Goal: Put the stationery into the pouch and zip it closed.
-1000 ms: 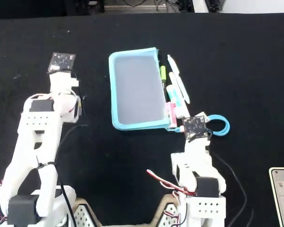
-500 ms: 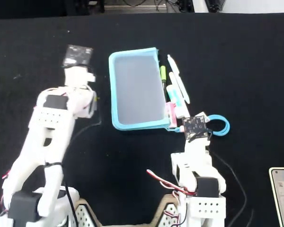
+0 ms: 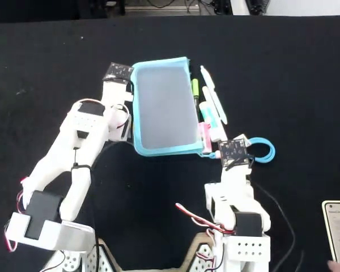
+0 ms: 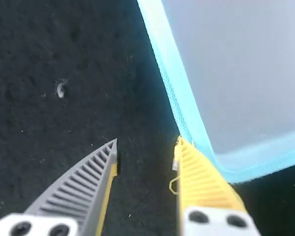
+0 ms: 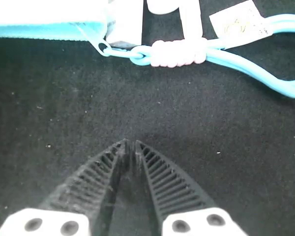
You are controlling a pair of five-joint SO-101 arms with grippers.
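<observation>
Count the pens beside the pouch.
3, along the pouch's right edge: a green pen, a teal-and-white pen next to it, a long white pen outermost. Others may be hidden.

Pouch (image 3: pixel 164 107) lies flat mid table (image 3: pixel 294 68), w/ pens (image 3: pixel 207 101) in a row along its right edge (touching or just beside, can't tell). Strap loop (image 3: pixel 264 151) lies off its near-right corner. Left gripper (image 4: pixel 145 152) sits at pouch's left edge; right gripper (image 5: pixel 130 146) just before strap's knot.
</observation>
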